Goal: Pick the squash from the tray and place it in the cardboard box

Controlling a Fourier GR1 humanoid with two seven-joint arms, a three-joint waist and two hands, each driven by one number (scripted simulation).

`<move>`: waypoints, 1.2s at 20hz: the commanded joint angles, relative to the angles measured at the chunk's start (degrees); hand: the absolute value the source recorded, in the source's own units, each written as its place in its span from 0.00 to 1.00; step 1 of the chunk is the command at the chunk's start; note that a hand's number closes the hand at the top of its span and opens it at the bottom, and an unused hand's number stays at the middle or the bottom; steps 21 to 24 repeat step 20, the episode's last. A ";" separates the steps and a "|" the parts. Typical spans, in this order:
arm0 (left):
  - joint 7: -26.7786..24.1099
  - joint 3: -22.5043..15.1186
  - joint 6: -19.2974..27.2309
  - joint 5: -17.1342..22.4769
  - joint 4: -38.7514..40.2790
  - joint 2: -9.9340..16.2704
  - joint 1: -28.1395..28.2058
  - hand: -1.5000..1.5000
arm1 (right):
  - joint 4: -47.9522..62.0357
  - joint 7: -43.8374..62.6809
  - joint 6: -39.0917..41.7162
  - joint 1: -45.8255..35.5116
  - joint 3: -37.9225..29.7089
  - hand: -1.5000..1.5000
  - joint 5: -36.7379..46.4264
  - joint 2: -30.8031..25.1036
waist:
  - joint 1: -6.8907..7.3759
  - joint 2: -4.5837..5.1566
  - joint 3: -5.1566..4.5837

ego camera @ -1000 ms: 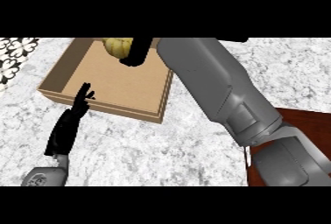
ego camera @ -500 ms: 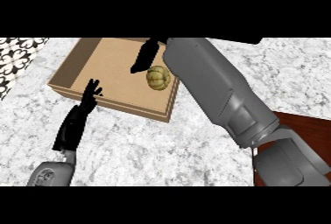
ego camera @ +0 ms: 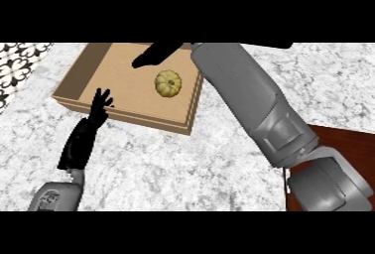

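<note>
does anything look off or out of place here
Nothing stands out. The squash lies inside the cardboard box, on its floor near the right wall, whole and clear of the right robot hand above it. The left robot hand rests open at the box's front edge. Nothing spilled or damaged.

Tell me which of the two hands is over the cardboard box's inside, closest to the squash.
The right hand, reaching over the cardboard box just above the squash; the left hand stays open outside its near wall.

Matt brown cardboard box (ego camera: 77, 92), speckled grey marble counter (ego camera: 183, 168), ribbed yellow squash (ego camera: 167, 83), dark reddish-brown tray (ego camera: 341, 141).
</note>
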 commanded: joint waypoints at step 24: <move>-0.10 3.29 0.48 0.65 -0.88 1.62 0.40 0.50 | 9.04 -10.90 14.07 5.49 -13.54 0.00 -9.80 -19.67 | -3.25 1.27 0.17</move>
